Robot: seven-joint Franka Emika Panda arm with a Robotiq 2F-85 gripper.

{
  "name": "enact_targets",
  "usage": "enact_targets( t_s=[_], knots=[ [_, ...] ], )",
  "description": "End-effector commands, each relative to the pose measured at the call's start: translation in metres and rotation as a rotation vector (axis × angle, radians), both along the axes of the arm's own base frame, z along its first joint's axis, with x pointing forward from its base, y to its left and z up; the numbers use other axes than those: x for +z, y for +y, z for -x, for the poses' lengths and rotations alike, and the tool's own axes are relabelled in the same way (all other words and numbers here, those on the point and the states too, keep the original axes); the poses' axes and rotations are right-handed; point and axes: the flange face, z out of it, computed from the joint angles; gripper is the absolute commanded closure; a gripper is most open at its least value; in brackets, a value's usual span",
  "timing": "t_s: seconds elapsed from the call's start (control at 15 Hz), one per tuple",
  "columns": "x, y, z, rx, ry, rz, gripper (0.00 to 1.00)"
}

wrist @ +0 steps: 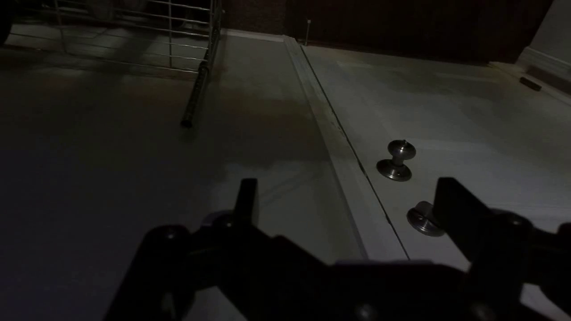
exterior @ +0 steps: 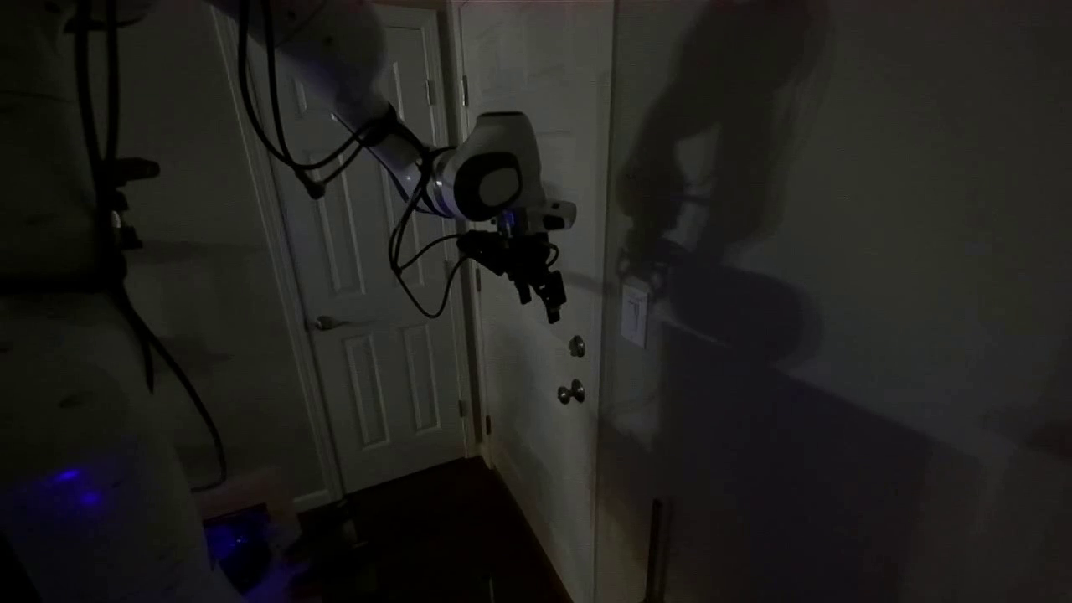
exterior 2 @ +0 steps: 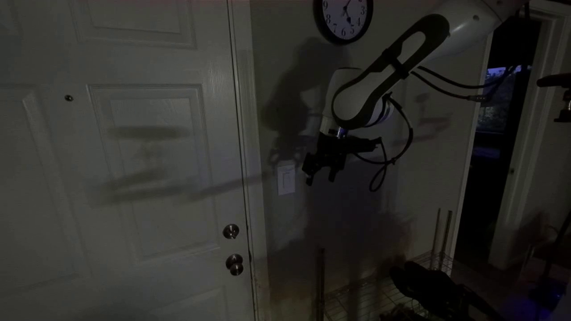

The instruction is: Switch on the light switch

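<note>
The light switch is a small white upright plate on the wall beside the white door. It also shows in an exterior view, with the arm's shadow just above it. The toggle's position is too dim to tell. My gripper is black and points down, in the air in front of the wall at about the plate's height, apart from it. It also shows in an exterior view to the right of the plate. In the wrist view my gripper has its fingers wide apart with nothing between them; the switch is out of view there.
The white door carries a round knob and a deadbolt near its edge. A wire rack with upright posts stands against the wall below. A clock hangs above. The room is dark.
</note>
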Motion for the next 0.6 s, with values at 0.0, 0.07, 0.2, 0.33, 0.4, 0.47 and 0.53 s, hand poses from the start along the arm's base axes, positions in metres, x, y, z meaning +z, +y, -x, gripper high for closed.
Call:
enact_targets(
  t_s=[0.0,0.07,0.2,0.33,0.4,0.47,0.53],
  knots=[
    [0.000,0.000,0.000,0.000,0.001,0.000,0.00],
    [0.000,-0.001,0.000,0.001,-0.001,0.001,0.00],
    [-0.002,-0.001,-0.004,-0.002,0.004,0.003,0.00],
    [-0.009,-0.005,-0.012,-0.020,0.004,0.010,0.00],
    [-0.013,-0.007,-0.017,-0.033,0.002,0.015,0.00],
    [-0.018,-0.009,-0.023,-0.039,-0.002,0.020,0.00],
    [-0.022,-0.010,-0.029,-0.050,-0.007,0.025,0.00]
  ],
)
